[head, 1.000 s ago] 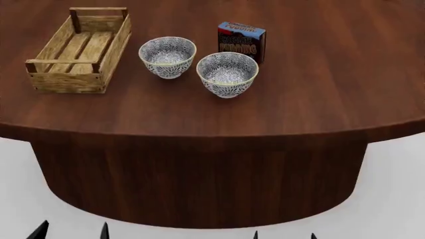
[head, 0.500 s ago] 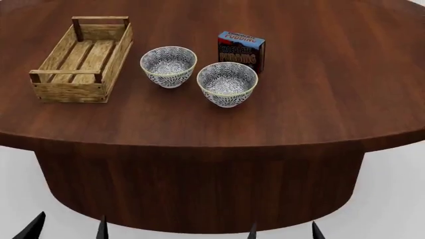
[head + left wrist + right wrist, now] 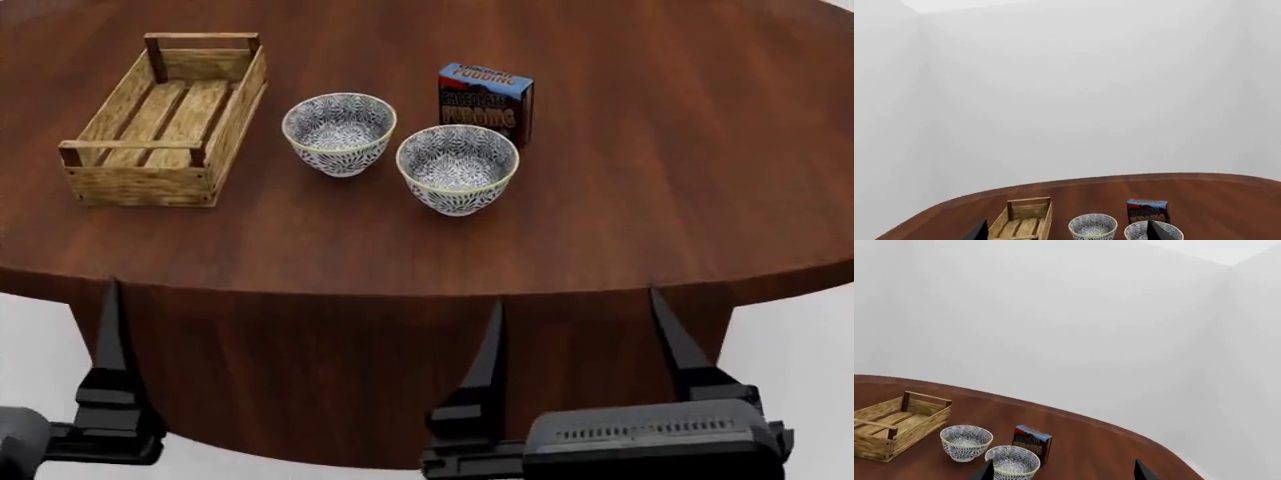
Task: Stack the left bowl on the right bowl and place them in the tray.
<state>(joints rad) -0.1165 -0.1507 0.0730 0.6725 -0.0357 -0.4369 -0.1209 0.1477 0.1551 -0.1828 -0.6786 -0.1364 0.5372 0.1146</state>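
- My left gripper shows two fingers, spread open.
- Right gripper spread, empty.
- Patterned bowls; slatted tray.

A bare simulated test room rather than a furnished home or shop: plain, featureless white walls enclose a single round, dark-brown wooden surface on a broad matching wooden pedestal, rendered with flat lighting.
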